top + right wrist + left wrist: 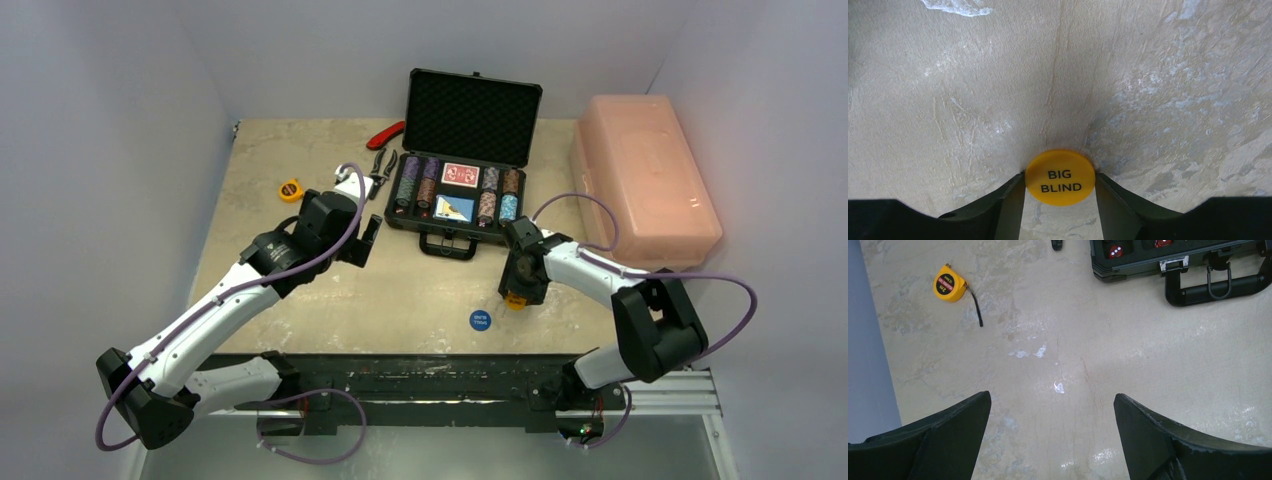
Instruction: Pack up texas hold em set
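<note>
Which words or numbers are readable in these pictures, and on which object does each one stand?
"BIG BLIND": on the orange disc.
"2m": on the yellow tape measure; its smaller print is unreadable.
Blue disc: white print, too small to read.

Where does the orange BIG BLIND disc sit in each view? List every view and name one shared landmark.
Top external: orange disc under the right end effector, right of the blue disc.
Left wrist: not in it.
Right wrist: bottom centre, between the fingers.
Shared landmark: the beige table.
</note>
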Robot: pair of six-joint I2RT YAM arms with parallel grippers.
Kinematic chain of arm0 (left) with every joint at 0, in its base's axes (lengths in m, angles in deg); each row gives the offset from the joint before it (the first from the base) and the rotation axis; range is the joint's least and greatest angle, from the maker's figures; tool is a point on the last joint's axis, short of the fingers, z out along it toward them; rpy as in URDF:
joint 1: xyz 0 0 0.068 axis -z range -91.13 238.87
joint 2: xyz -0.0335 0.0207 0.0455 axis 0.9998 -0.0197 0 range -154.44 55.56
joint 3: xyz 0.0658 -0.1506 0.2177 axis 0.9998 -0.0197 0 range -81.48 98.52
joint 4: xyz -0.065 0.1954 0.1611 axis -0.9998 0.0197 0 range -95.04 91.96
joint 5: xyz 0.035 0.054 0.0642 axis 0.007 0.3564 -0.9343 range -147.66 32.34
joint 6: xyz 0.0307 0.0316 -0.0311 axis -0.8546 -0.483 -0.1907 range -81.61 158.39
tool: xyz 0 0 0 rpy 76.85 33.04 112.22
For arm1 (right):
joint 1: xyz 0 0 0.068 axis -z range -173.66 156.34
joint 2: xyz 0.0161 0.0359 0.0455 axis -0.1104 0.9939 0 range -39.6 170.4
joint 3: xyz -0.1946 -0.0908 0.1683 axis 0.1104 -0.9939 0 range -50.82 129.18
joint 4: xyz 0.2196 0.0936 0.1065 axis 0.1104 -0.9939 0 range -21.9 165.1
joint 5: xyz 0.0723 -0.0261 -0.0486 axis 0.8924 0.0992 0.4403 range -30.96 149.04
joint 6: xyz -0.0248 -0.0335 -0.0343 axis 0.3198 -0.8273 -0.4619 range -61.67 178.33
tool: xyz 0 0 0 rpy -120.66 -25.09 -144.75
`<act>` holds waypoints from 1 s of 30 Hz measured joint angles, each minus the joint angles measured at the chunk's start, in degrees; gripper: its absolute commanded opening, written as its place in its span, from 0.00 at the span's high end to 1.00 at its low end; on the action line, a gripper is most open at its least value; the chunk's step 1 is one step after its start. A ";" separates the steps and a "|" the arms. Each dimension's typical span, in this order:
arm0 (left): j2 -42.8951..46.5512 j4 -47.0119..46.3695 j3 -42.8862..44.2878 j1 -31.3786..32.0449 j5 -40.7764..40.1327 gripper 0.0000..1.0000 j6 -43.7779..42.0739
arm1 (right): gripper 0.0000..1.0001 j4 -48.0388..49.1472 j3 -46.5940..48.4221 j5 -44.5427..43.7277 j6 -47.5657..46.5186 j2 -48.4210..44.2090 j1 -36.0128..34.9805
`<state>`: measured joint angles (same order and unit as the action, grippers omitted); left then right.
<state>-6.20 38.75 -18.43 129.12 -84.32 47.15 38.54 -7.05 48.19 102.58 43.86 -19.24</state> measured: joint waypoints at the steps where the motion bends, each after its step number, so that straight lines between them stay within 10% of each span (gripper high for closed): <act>1: 0.00 0.00 0.00 0.00 -0.02 0.07 0.00 | 0.47 0.00 -0.02 0.00 0.00 -0.02 0.02; 16: 0.00 0.00 0.00 0.00 -0.24 0.07 0.00 | 1.00 0.15 -0.90 0.13 0.00 -1.49 0.04; 30: 0.04 0.00 0.00 0.00 -0.63 0.08 0.00 | 1.00 -2.21 0.55 0.13 -0.50 -5.62 0.04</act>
<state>-6.16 38.75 -18.43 129.12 -84.95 47.15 36.33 -6.51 48.32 102.07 38.24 -19.20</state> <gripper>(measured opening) 0.926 0.521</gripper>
